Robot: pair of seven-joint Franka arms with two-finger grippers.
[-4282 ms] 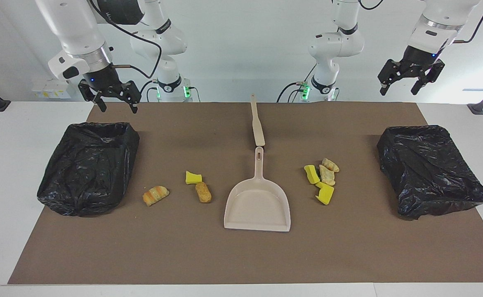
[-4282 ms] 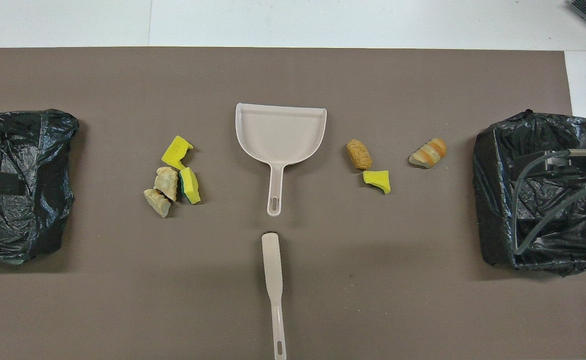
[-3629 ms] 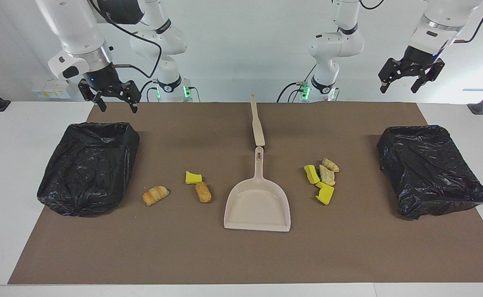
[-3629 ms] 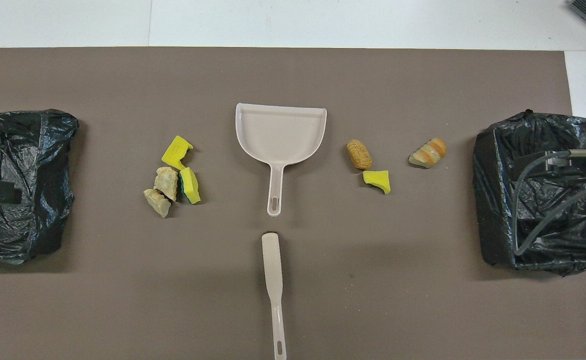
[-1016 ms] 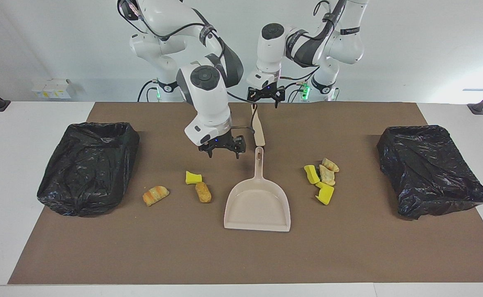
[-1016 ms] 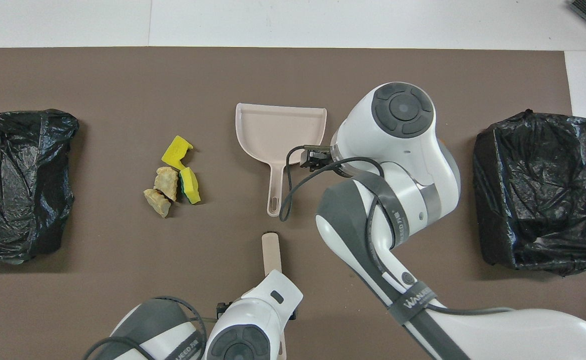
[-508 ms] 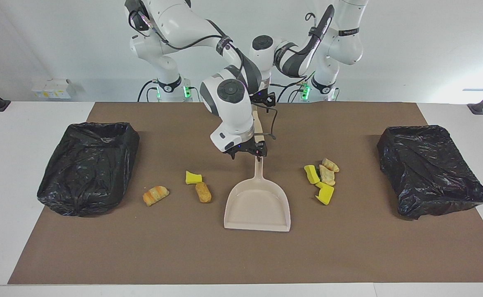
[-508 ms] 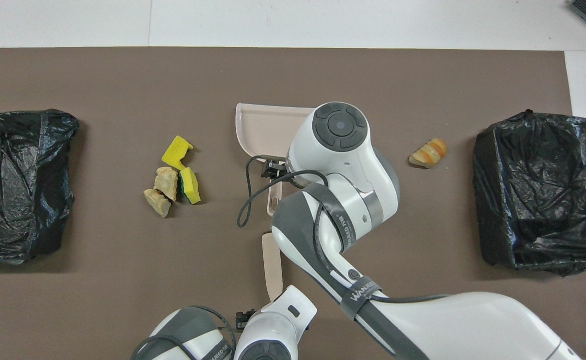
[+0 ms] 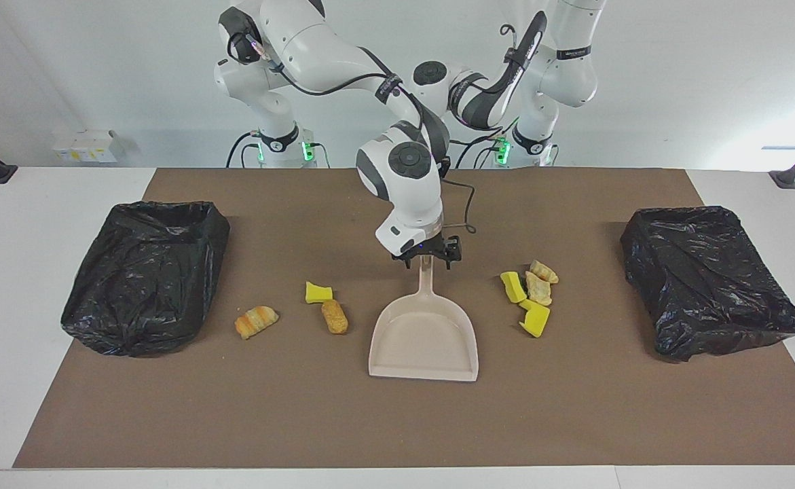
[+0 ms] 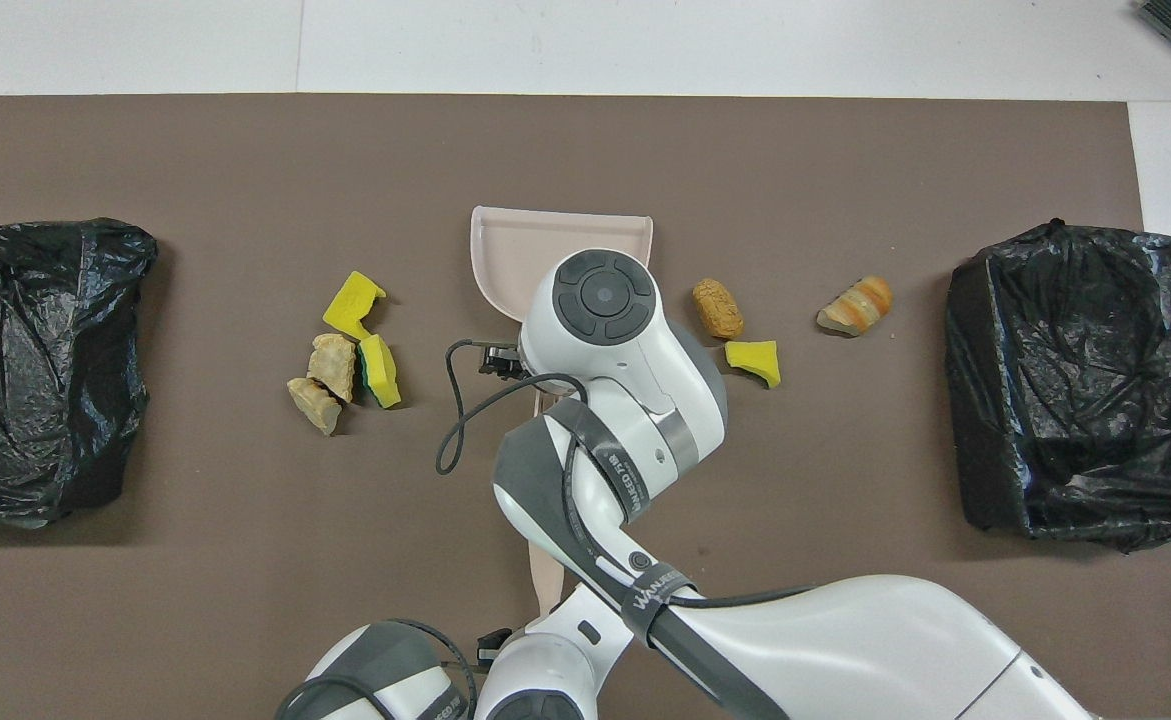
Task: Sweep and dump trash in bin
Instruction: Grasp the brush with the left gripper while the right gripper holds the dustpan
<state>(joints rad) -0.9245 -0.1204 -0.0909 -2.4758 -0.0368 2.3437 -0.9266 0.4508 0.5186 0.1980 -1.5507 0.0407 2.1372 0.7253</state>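
Beige dustpan [image 9: 424, 336] on brown mat [image 9: 397, 421]; yellow sponge chunks [image 9: 534, 318] beside it, orange-striped bread lump [image 9: 256, 321], black bin bags [image 9: 146, 275].

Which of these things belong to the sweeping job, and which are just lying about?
Job: trash, four pieces and three pieces; dustpan, with the right gripper at its handle; brush; two black-bagged bins.
Lying about: brown mat; white boxes.

Seven pieces of trash [image 10: 353, 306] lie on the brown mat: three yellow sponge chunks and four tan bread-like lumps. Two black-bagged bins [image 9: 146, 272] stand at the mat's ends. One beige dustpan [image 9: 424, 339] and one brush [image 10: 545, 575] lie mid-table.
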